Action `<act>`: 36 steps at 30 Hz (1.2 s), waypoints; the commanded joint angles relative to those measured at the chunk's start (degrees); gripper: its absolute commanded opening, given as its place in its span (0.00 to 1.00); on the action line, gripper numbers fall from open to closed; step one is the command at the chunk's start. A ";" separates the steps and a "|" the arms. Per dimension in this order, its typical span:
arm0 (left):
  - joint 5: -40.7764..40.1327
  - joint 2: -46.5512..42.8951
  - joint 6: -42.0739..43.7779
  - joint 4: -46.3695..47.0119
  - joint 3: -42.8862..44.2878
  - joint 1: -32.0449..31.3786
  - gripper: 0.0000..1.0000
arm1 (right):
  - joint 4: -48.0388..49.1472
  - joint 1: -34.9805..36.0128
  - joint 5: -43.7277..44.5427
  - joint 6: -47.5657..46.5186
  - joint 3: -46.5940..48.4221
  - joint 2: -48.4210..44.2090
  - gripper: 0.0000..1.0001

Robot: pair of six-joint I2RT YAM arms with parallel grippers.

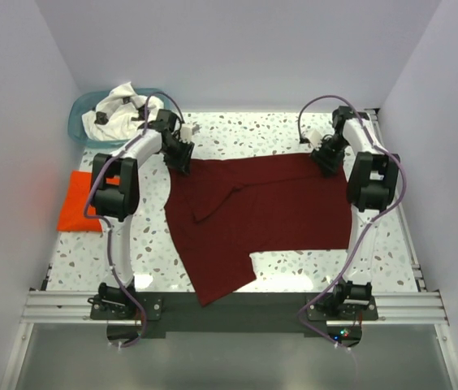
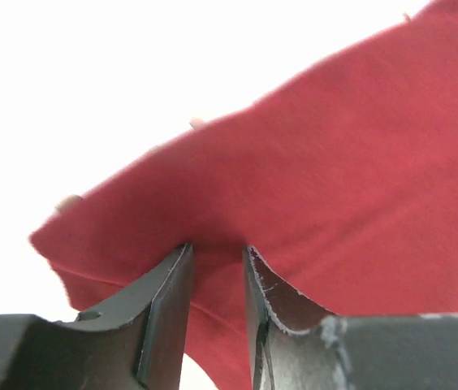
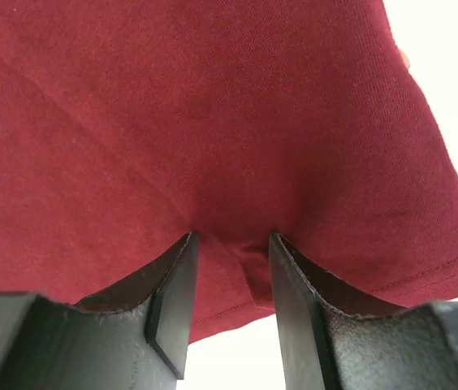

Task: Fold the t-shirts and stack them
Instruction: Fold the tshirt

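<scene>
— Maroon t-shirt [image 1: 270, 203]: where?
— Spread across the middle of the table [image 1: 294, 264], mostly flat. Runs widest along the far side, then narrows to a flap pointing near and left, tip close to the near edge. One crease slanting through the left half.

— And the far corners?
— Neither caught yet. Far-left corner under the part-open left gripper [image 1: 184, 162], far-right corner under the part-open right gripper [image 1: 324, 165].

— Sure about that?
— From the left wrist: narrow gap between the fingers [image 2: 164, 309], red cloth puckering into it, hem showing against the bright tabletop. From the right wrist, much the same: cloth bunched into the gap, wrinkles fanning out from it, stitched hem running off to the right. Not yet closed on the cloth, both sides.

— Other shirts?
— Orange-red t-shirt [image 1: 80, 201] folded flat at the left edge of the table, well apart from the maroon one, partly hidden behind the left arm's elbow. White t-shirt [image 1: 119, 110] with black print crumpled in the basket [image 1: 75, 122] at the far left corner, spilling over the rim.

— Arms?
— Reaching out from the near edge, each bent over its own side of the cloth.
</scene>
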 commanded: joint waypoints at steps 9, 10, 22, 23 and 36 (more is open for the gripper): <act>0.81 4.45 13.96 -2.69 14.75 4.22 0.40 | -2.86 1.16 -6.47 9.24 2.50 -8.79 0.48; 3.01 3.22 14.85 -2.51 14.32 4.22 0.44 | -1.90 0.55 -4.90 10.20 1.45 -9.94 0.48; 15.95 -9.36 20.31 -4.44 3.87 -4.39 0.55 | 17.26 -1.48 3.81 17.77 -19.99 -20.15 0.48; 15.60 -9.88 20.48 -4.62 3.07 -5.79 0.56 | 18.66 -1.31 4.52 17.60 -20.87 -20.06 0.49; 9.27 -6.90 19.17 -3.13 0.25 -12.74 0.57 | 29.83 1.24 10.85 17.60 -22.47 -15.05 0.48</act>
